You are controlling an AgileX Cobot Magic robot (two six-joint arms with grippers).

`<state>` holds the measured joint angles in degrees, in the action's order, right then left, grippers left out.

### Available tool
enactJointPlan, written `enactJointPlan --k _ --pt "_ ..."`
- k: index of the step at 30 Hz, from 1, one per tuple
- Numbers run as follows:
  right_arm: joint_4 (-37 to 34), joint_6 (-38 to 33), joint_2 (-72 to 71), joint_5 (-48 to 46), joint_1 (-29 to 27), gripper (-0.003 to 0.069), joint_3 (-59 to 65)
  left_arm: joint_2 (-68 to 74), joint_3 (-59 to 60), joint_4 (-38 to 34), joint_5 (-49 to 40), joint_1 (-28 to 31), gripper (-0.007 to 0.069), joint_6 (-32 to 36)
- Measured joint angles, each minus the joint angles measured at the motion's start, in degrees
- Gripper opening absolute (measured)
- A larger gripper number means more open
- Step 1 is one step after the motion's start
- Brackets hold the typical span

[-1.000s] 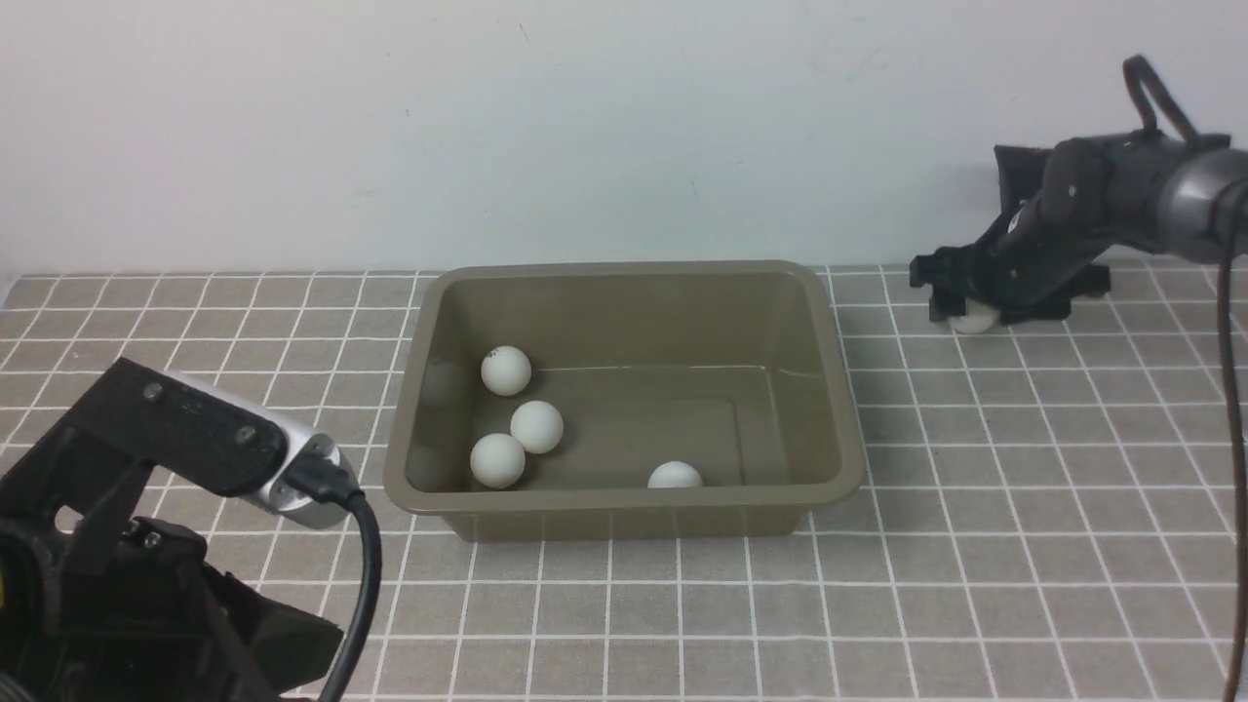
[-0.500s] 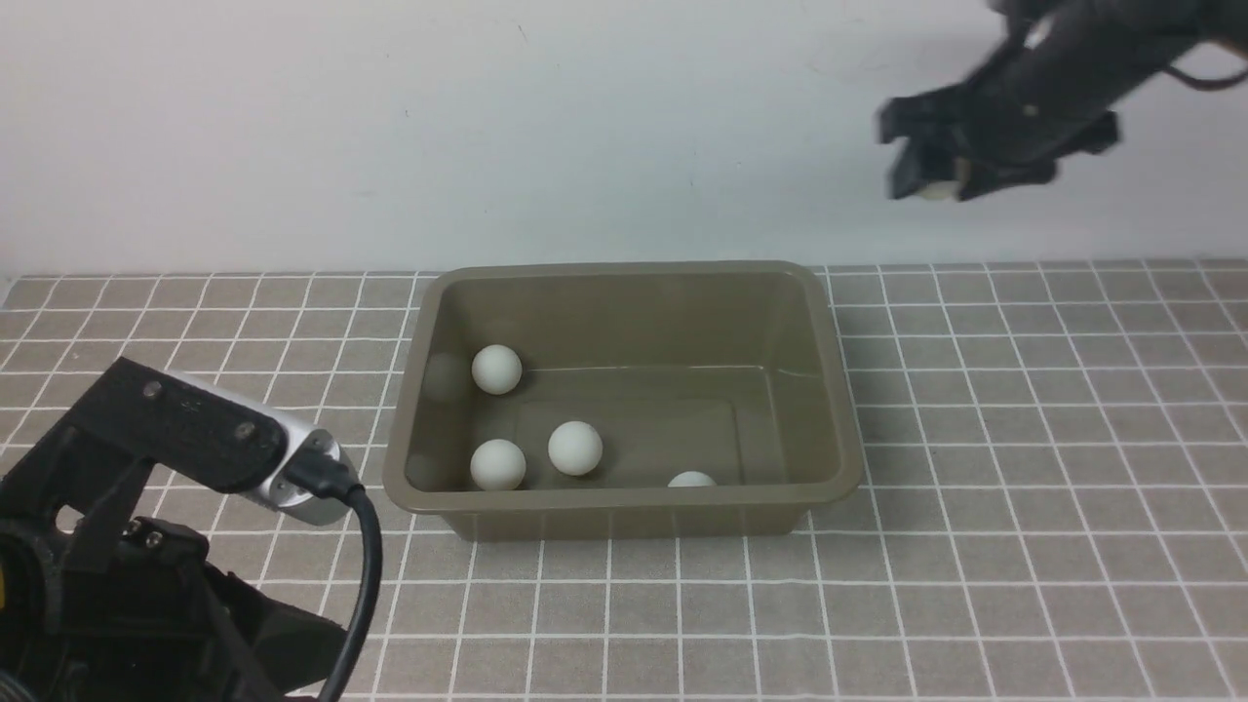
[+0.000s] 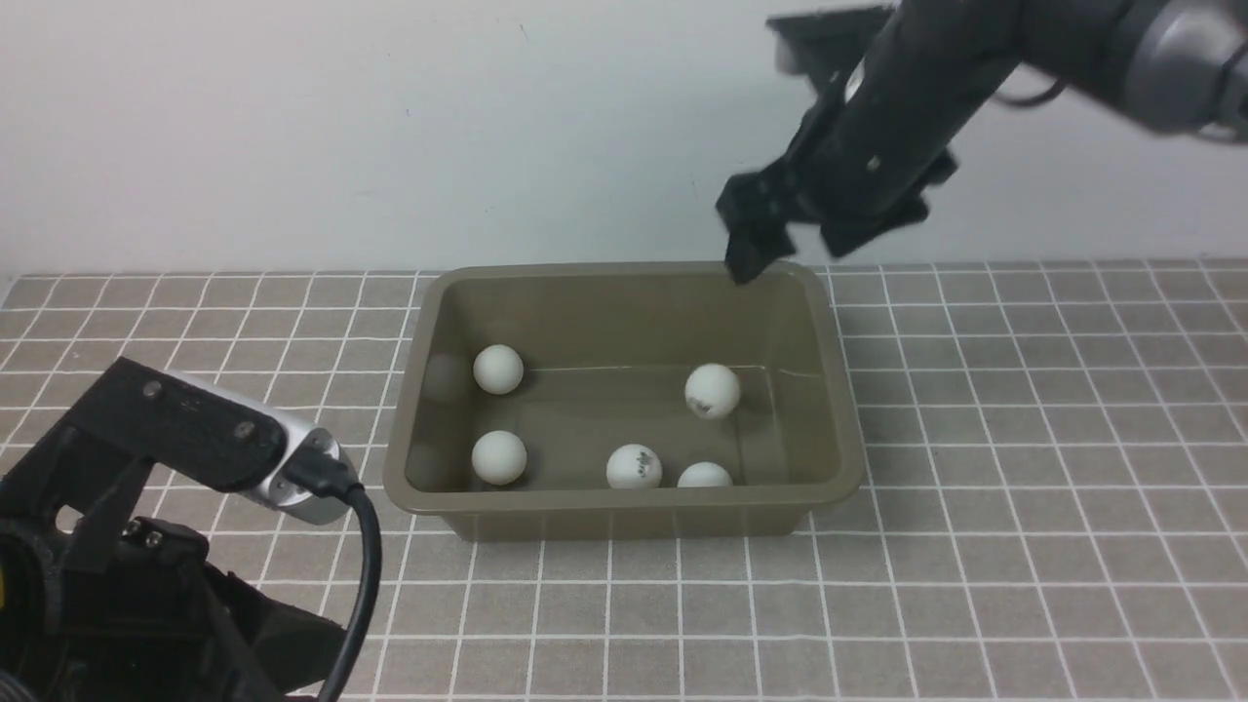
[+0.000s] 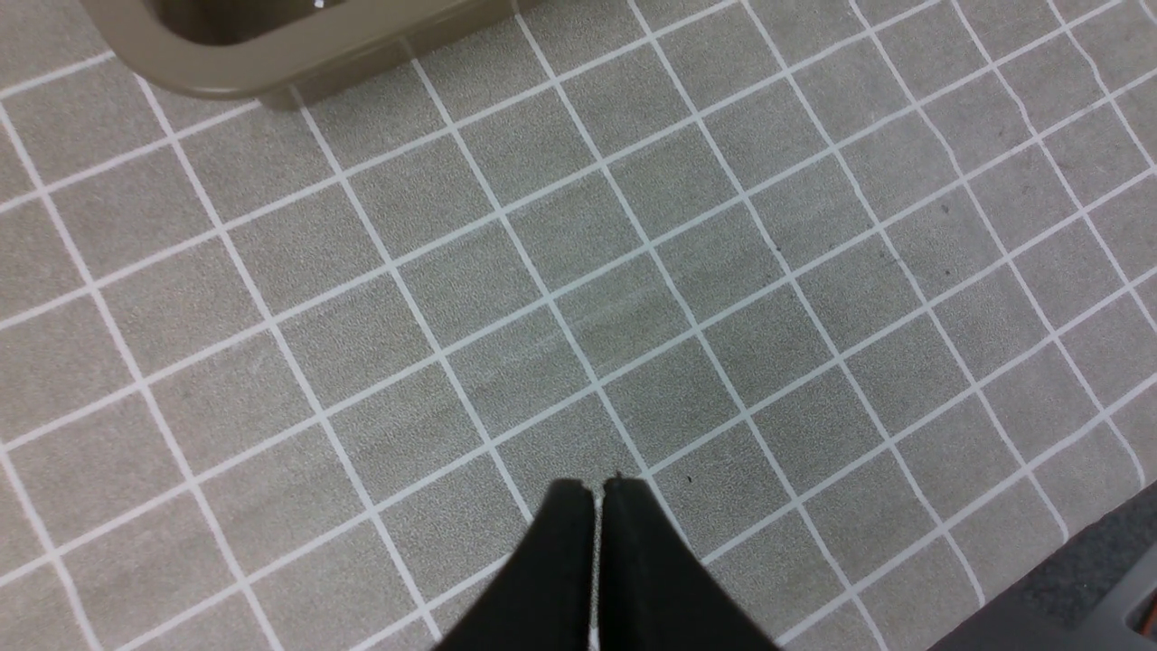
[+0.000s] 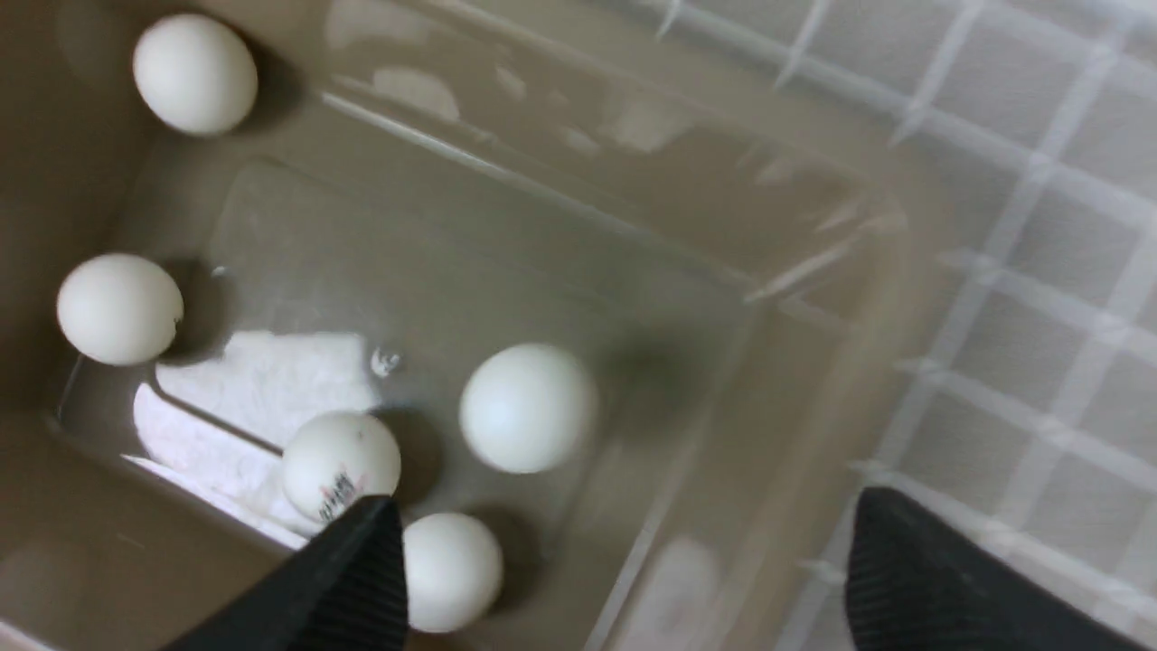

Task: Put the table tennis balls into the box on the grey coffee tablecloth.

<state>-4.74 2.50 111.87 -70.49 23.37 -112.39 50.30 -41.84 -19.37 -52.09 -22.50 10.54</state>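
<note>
Your right gripper (image 3: pixel 795 244) hangs with its jaws spread wide and nothing held, above the far right corner of the box (image 3: pixel 624 499) on the grey coffee tablecloth (image 3: pixel 975 507). All five table tennis balls (image 3: pixel 712 391) lie inside the box. The one beneath the gripper looks blurred in the wrist view, so it may be bouncing and could hop the low wall. One fingertip (image 3: pixel 746 265) sits near the far rim: swing carelessly and you nudge the box. The right arm reaches in high from the right, wrist tipped down. Your left gripper (image 4: pixel 597 495) is pinched closed, empty, high over the cloth near the box
</note>
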Motion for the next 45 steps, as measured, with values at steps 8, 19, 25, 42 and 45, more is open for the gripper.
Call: enactJointPlan --k 8,19,25,42,45 --pt "8.3 5.0 -26.5 -1.2 0.0 0.0037 -1.9 0.0 0.0 0.0 2.8 0.0 -0.0005 1.9" --pt "10.6 10.0 -83.9 21.4 0.0 -0.0013 46.2 0.0 0.0 -1.3 5.8 0.0 -0.0005 2.0" --pt "23.4 21.9 -107.8 38.4 0.0 -0.0013 75.3 0.0 0.0 -3.6 7.2 0.0 -0.0005 2.0" --pt "55.4 51.7 -112.7 45.1 0.1 -0.0013 83.9 -32.3 9.3 -12.1 19.9 -0.1 -0.0005 1.8" --pt "55.9 51.8 -112.7 45.3 0.1 -0.0013 84.0 -38.3 9.5 -14.0 20.4 -0.1 -0.0005 1.8"
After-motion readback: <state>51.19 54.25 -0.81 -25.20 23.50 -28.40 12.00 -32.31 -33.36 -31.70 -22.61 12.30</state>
